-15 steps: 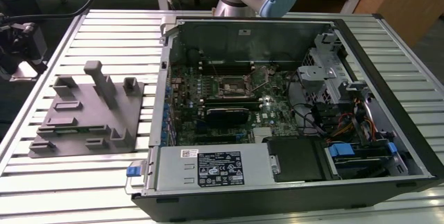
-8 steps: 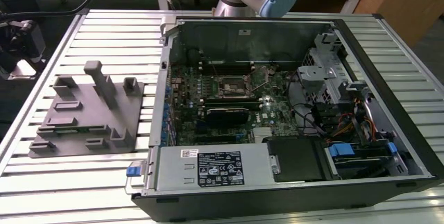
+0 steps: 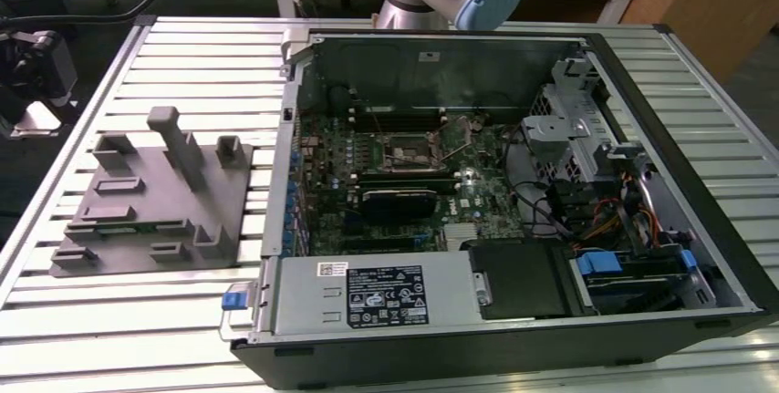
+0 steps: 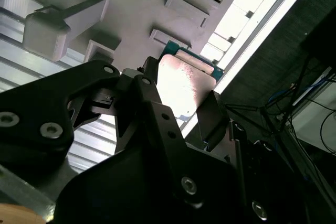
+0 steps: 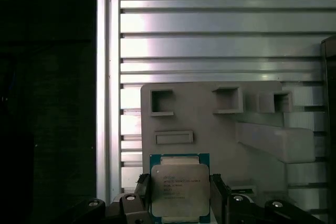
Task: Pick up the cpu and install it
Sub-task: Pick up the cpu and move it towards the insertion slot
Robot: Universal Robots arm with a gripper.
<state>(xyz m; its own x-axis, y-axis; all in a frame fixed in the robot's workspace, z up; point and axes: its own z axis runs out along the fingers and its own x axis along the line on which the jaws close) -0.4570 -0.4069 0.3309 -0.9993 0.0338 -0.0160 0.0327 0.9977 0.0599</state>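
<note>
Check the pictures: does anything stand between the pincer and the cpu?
Nothing visible does. In the first wrist view the pincer is shut on the cpu, with a finger against each of two opposite edges. The grey fixture lies behind it.

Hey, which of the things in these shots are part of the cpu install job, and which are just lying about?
Part of the job: the cpu, held in the hand; the motherboard socket in the open computer case.
Lying about: the grey fixture tray; the power supply; the slatted table.
</note>
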